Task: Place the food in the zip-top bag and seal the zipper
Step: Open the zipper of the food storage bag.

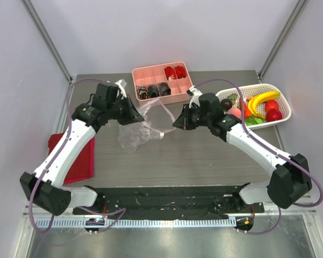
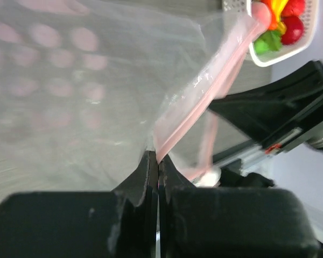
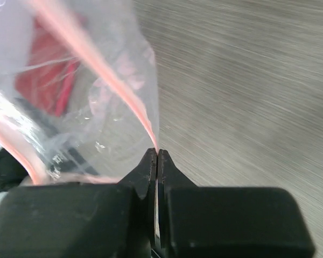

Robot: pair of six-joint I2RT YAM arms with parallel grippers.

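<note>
The clear zip-top bag (image 1: 140, 129) hangs between my two grippers above the middle of the table. My left gripper (image 1: 141, 119) is shut on the pink zipper strip (image 2: 191, 115) on one side of the bag's mouth. My right gripper (image 1: 175, 125) is shut on the zipper strip (image 3: 134, 107) on the other side. The bag (image 2: 70, 107) looks empty and its mouth is held apart. The food (image 1: 258, 107), a yellow banana, red round pieces, green and dark ones, lies in the white mesh basket (image 1: 282, 102) at the right; it also shows in the left wrist view (image 2: 282, 21).
A pink compartment tray (image 1: 151, 72) with red and black items stands at the back centre. A red cloth (image 1: 78, 156) lies at the left, also seen through the bag in the right wrist view (image 3: 48, 75). The wood-grain table (image 1: 204, 156) lies below.
</note>
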